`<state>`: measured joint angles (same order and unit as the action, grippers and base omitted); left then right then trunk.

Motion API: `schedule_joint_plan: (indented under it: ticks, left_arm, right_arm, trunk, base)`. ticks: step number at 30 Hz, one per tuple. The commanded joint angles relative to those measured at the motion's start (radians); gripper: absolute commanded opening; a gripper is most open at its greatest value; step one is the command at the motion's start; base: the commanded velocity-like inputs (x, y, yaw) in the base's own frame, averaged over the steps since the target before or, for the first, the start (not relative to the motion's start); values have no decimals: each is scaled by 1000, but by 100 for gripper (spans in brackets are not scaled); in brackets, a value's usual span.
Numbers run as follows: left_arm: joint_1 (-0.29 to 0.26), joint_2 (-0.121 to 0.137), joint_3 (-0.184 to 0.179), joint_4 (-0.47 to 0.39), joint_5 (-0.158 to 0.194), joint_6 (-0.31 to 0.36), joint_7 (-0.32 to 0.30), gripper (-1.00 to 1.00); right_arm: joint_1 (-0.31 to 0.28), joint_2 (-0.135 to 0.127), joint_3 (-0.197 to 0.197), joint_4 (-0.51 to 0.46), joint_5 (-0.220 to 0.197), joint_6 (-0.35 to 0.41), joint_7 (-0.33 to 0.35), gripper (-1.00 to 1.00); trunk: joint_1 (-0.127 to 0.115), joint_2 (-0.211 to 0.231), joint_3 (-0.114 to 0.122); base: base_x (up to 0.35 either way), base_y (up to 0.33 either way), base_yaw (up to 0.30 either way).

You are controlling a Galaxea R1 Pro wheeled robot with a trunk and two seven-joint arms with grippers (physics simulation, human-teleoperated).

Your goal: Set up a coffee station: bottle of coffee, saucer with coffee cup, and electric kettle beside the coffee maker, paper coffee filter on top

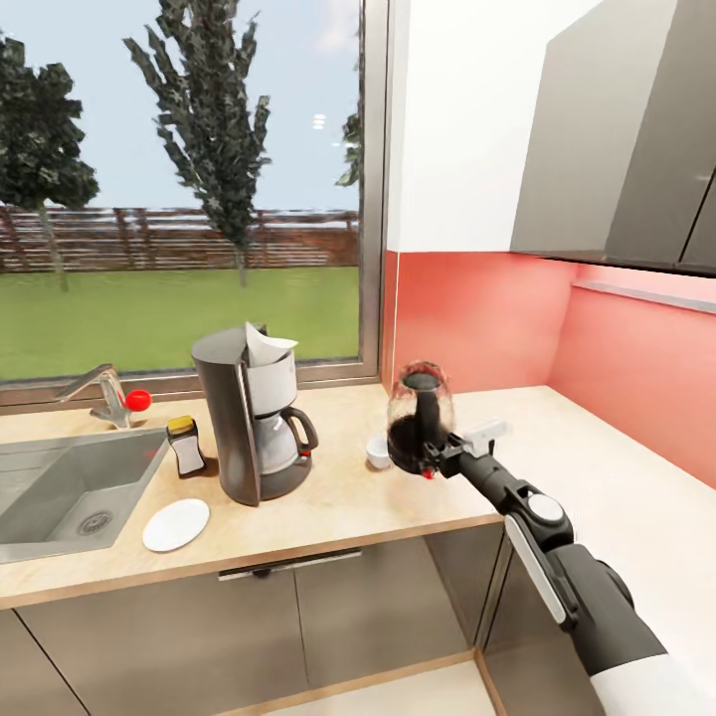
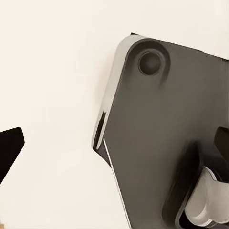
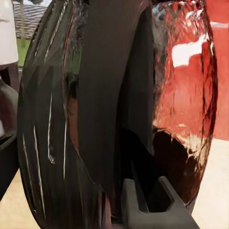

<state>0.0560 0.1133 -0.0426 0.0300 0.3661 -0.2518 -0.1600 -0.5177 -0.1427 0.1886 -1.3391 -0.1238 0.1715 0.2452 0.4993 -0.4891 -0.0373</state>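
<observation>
Right gripper (image 1: pixel 430 459) is clamped on the black handle of the glass electric kettle w/ dark base (image 1: pixel 418 418), held upright above the light wood countertop (image 1: pixel 338 507), just right of the small white coffee cup (image 1: pixel 379 451). In the right wrist view the kettle (image 3: pixel 119 109) sits right up against the lens, one dark finger (image 3: pixel 152 205) at its handle.

Grey-black coffee maker w/ glass carafe (image 1: pixel 254 418) stands on the counter by the window, white paper filter (image 1: pixel 267 347) on top. Small glass coffee bottle w/ yellow lid (image 1: pixel 185 446) is just left of it, near the steel sink (image 1: pixel 70 492). Round white saucer (image 1: pixel 176 524) lies in front, near the counter edge, apart from the cup.

Left gripper: can't tell finger state; the left wrist view has a grey robot panel (image 2: pixel 167 133) against pale background.
</observation>
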Motion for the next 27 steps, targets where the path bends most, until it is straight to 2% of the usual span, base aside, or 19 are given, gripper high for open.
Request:
schedule_joint_plan:
  ticks: [1, 2, 4, 16, 24, 27]
  left_arm:
    - [-1, 0, -4, 2, 11, -3, -6, 100]
    - [-1, 0, -4, 6, 11, -1, -6, 100]
    - [-1, 0, -5, 12, 10, 2, -6, 100]
    - [-1, 0, -5, 14, 10, 4, -6, 100]
    - [-1, 0, -5, 16, 10, 6, -6, 100]
    - [-1, -1, -5, 16, 10, 6, -6, 100]
  right_arm:
    - [-1, 8, 0, -3, -8, 6, 0, -100]
    - [-1, 19, 0, -7, -8, 6, 0, -100]
    - [-1, 22, 0, -11, -8, 6, 0, -100]
    - [-1, 23, 0, -11, -8, 5, -3, -100]
    - [-1, 23, 0, -9, -8, 5, -4, -100]
    - [-1, 23, 0, -11, -7, 4, -6, -100]
  trunk:
    - [1, -2, -2]
    - [1, -2, -2]
    - [1, -2, -2]
    - [1, -2, -2]
    - [1, -2, -2]
    - [1, -2, -2]
  base:
    - [0, 0, 0]
    - [0, 0, 0]
    - [144, 7, 0]
    - [311, 64, 0]
    - [140, 11, 0]
    - [205, 0, 181]
